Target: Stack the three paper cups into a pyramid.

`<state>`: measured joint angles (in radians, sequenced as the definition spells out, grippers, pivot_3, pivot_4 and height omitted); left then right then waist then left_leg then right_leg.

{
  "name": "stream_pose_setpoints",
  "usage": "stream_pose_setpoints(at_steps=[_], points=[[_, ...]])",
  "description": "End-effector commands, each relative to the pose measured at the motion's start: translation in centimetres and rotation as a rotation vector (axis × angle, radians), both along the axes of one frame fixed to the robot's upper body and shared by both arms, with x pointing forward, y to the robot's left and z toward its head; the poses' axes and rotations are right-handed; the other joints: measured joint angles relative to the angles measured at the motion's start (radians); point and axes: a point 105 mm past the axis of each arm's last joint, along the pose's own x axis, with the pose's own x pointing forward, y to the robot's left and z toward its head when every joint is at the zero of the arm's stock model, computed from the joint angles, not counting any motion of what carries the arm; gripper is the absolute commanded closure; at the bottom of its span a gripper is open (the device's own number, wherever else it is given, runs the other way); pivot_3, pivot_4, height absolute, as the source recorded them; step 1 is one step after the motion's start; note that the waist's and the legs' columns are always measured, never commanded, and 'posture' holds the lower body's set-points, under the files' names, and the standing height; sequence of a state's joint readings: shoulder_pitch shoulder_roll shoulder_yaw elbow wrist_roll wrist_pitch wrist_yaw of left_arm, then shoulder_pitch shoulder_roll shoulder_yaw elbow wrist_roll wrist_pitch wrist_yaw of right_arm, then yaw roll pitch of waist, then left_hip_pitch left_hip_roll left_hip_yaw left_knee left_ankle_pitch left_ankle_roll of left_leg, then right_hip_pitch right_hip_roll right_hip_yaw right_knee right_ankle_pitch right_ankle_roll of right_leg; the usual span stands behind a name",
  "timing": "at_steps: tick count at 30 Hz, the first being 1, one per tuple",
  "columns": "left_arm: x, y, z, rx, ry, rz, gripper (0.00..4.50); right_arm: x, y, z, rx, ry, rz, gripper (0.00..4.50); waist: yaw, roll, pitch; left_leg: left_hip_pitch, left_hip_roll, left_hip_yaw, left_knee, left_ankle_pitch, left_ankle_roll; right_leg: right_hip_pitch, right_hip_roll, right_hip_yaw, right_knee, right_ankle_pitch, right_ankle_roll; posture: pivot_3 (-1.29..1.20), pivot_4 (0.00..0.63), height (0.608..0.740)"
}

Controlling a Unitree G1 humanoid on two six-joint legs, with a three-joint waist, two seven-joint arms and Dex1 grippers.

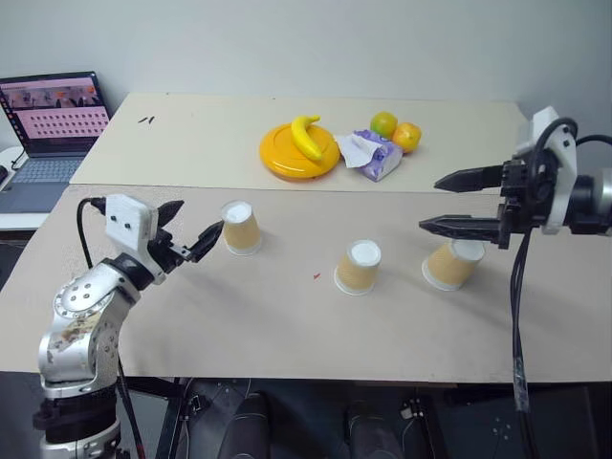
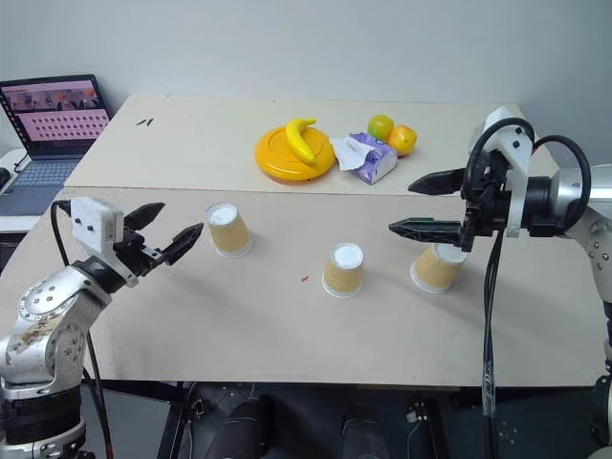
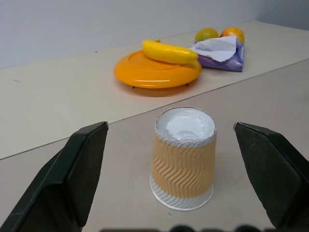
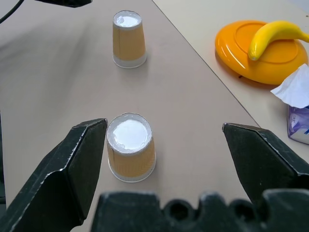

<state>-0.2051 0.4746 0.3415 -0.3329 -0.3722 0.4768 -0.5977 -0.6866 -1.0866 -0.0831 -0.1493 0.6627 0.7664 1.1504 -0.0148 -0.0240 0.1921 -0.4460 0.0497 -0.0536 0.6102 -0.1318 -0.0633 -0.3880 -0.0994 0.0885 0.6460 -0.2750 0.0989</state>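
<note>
Three tan paper cups stand upside down, white bases up, in a loose row on the near table: a left cup (image 1: 240, 228), a middle cup (image 1: 359, 268) and a right cup (image 1: 451, 265). My left gripper (image 1: 196, 221) is open and empty, level, just left of the left cup, pointing at it. In the left wrist view that cup (image 3: 183, 159) stands ahead between the spread fingers (image 3: 72, 179), untouched. My right gripper (image 1: 432, 203) is open and empty, hovering above the right cup. Its wrist view looks down on the middle cup (image 4: 130, 154) and the left cup (image 4: 128, 38) beyond.
On the far table sit an orange plate (image 1: 282, 158) holding a banana (image 1: 306, 136), a purple tissue pack (image 1: 376, 154) and two round fruits (image 1: 384, 123), (image 1: 407, 136). An open laptop (image 1: 53, 124) stands at the far left. A seam separates the two tables.
</note>
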Motion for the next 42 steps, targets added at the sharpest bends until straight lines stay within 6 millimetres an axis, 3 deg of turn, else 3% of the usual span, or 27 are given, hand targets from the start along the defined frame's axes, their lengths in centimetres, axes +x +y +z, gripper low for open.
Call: stream_pose_setpoints(at_steps=[1, 5, 9, 13, 18, 28, 32, 37, 42], points=[[0.5, -0.3, -0.6, -0.001, -0.032, 0.010, 0.03, -1.0, 0.5, 1.5, 0.057, -0.027, 0.053, 0.00, 0.000, 0.000, 0.000, 0.000, 0.000, 0.000, 0.000, 0.000, 0.000, 0.000, 0.000, 0.000, 0.000, 0.000, 0.000, 0.00, 0.150, 0.732], [1.3, -0.4, -1.7, -0.001, -0.026, 0.014, 0.03, -1.9, 1.0, 2.5, 0.154, -0.008, 0.104, 0.00, 0.000, 0.000, 0.000, 0.000, 0.000, 0.000, 0.000, 0.000, 0.000, 0.000, 0.000, 0.000, 0.000, 0.000, 0.000, 0.00, 0.150, 0.732], [3.1, -1.9, -3.7, 0.011, -0.020, -0.009, 0.03, -2.8, 1.5, 2.8, 0.172, -0.003, 0.126, 0.00, 0.003, 0.000, 0.000, 0.000, 0.000, 0.000, 0.000, 0.000, 0.000, 0.000, 0.000, 0.000, 0.000, 0.000, 0.000, 0.00, 0.150, 0.732], [4.1, -2.9, -4.2, -0.028, -0.031, -0.025, 0.03, -3.0, 1.4, 3.1, 0.165, -0.007, 0.110, 0.00, 0.002, 0.000, 0.000, 0.000, 0.000, 0.000, 0.001, 0.000, 0.000, 0.001, 0.000, 0.000, 0.000, 0.000, 0.000, 0.00, 0.150, 0.732], [4.9, -4.5, -3.6, -0.057, -0.067, -0.073, 0.03, -3.2, 1.0, 3.4, 0.152, -0.016, 0.088, 0.00, 0.001, 0.000, 0.000, 0.000, 0.000, 0.000, 0.000, 0.000, 0.000, 0.000, 0.000, 0.000, 0.000, 0.000, 0.000, 0.00, 0.150, 0.732], [6.1, -4.6, -1.7, -0.074, -0.125, -0.058, 0.03, -3.0, 0.5, 2.9, 0.138, -0.023, 0.051, 0.00, -0.001, 0.000, 0.000, 0.000, 0.000, 0.000, 0.000, 0.000, 0.000, 0.000, 0.000, 0.000, 0.000, 0.000, 0.000, 0.00, 0.150, 0.732], [6.0, -4.8, -2.2, -0.063, -0.094, -0.080, 1.20, -2.8, 0.1, 2.5, 0.126, -0.027, 0.030, 0.00, 0.000, 0.000, 0.000, 0.000, 0.000, 0.000, 0.000, 0.000, 0.000, 0.000, 0.000, 0.000, 0.000, 0.000, 0.000, 0.00, 0.150, 0.732], [5.8, -4.8, -1.4, -0.066, -0.110, -0.094, 1.20, -2.8, -0.5, 2.4, 0.130, -0.029, 0.021, 0.00, 0.000, 0.000, 0.000, 0.000, 0.000, 0.000, 0.000, 0.000, 0.000, 0.000, 0.000, 0.000, 0.000, 0.000, 0.000, 0.00, 0.150, 0.732], [4.5, -7.3, 0.5, -0.051, -0.127, -0.267, 1.20, -2.8, -0.9, 2.0, 0.133, -0.027, 0.012, 0.00, 0.000, 0.000, 0.000, 0.000, 0.000, 0.000, 0.000, 0.000, 0.000, 0.000, 0.000, 0.000, 0.000, 0.000, 0.000, 0.00, 0.150, 0.732]])
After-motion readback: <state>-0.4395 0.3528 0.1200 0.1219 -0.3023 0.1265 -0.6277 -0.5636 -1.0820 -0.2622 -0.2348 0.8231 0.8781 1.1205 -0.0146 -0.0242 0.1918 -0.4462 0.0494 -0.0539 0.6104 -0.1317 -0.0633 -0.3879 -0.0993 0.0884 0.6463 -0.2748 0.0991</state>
